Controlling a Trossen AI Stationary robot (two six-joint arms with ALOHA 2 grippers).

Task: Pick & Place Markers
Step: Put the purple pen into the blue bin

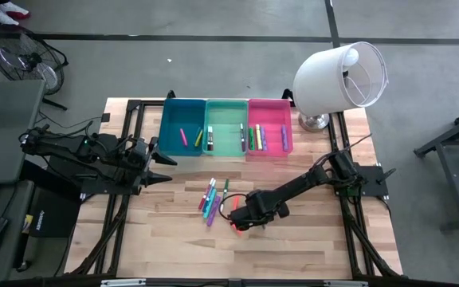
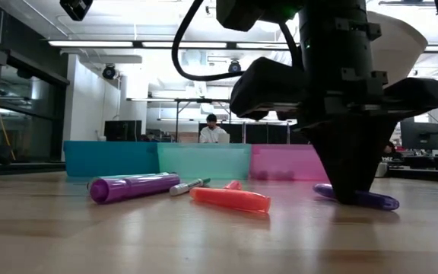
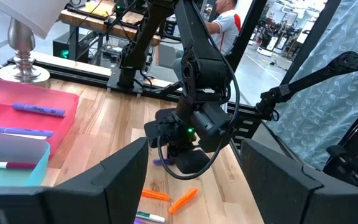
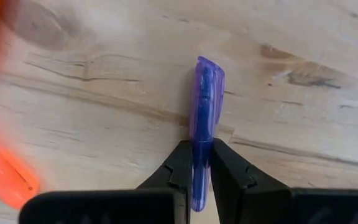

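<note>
Low at the right of the level view, the right gripper [image 2: 353,199] stands straight down on the pale wooden table [image 1: 309,247], its fingers clenched on a slim translucent purple marker pen [image 4: 204,124] lying flat, probably so it lifts level. Left of it lie loose markers: 2 orange plastic pens [image 2: 230,199] and a fat purple one [image 2: 134,186]. Farther off, along the top of the overhead view, 3 rectangular plastic bins stand touching: blue [image 1: 183,126], mint green [image 1: 225,127], pink [image 1: 268,127], each holding a few markers. The left gripper [image 1: 162,170] waits spread wide, centre-left.
</note>
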